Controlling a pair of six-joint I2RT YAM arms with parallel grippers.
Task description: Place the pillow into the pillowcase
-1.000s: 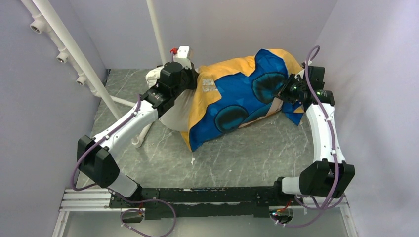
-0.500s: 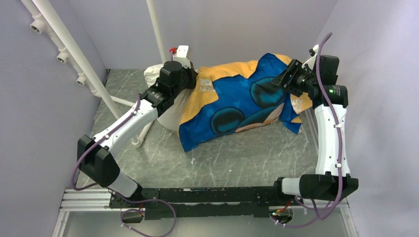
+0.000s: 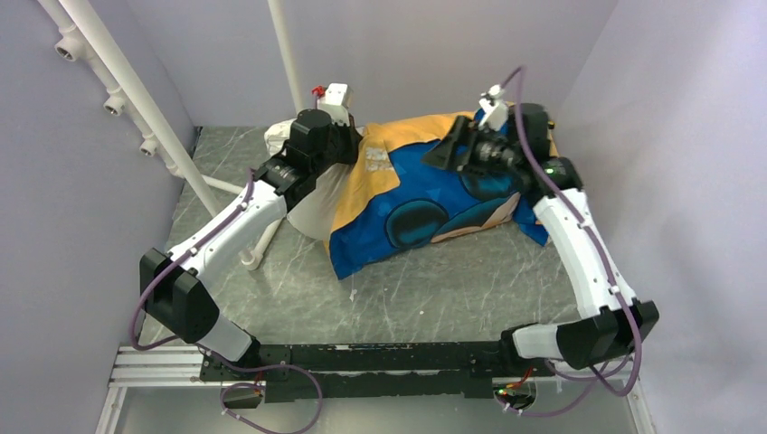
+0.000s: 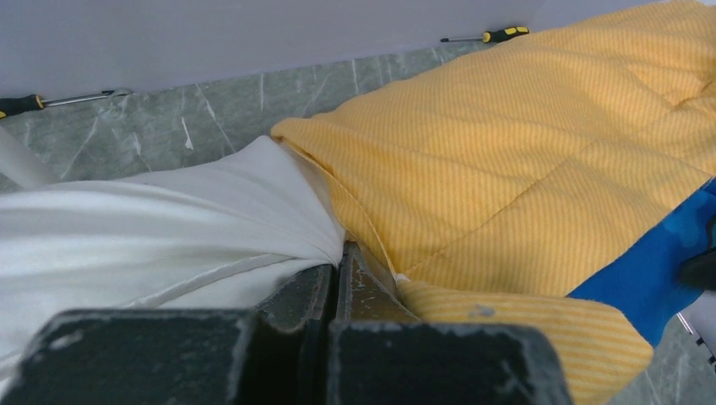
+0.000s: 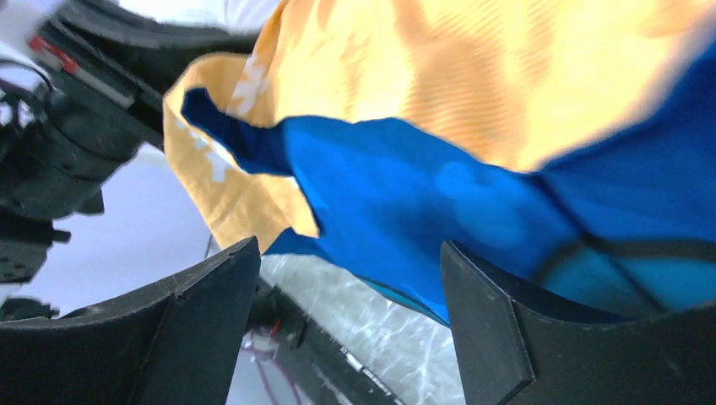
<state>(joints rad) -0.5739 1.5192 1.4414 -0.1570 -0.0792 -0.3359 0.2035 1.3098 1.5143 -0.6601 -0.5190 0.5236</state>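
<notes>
The white pillow lies at the back left of the table, its right part inside the blue and yellow pillowcase. My left gripper is shut at the case's mouth. In the left wrist view the pillow gathers in folds into the closed left gripper, and the yellow pillowcase hem lies against its right finger. My right gripper hovers open above the blue side, holding nothing. In the right wrist view the right gripper points past the pillowcase toward the table.
A slanted white pipe frame and a white post stand at the back left. A small white box is mounted on my left gripper. Two screwdrivers lie along the back wall. Lilac walls close in on three sides.
My right gripper let go of the pillowcase's right end, opened wide and swung up and left over the case, which settled flatter. The left gripper stayed shut in place.
</notes>
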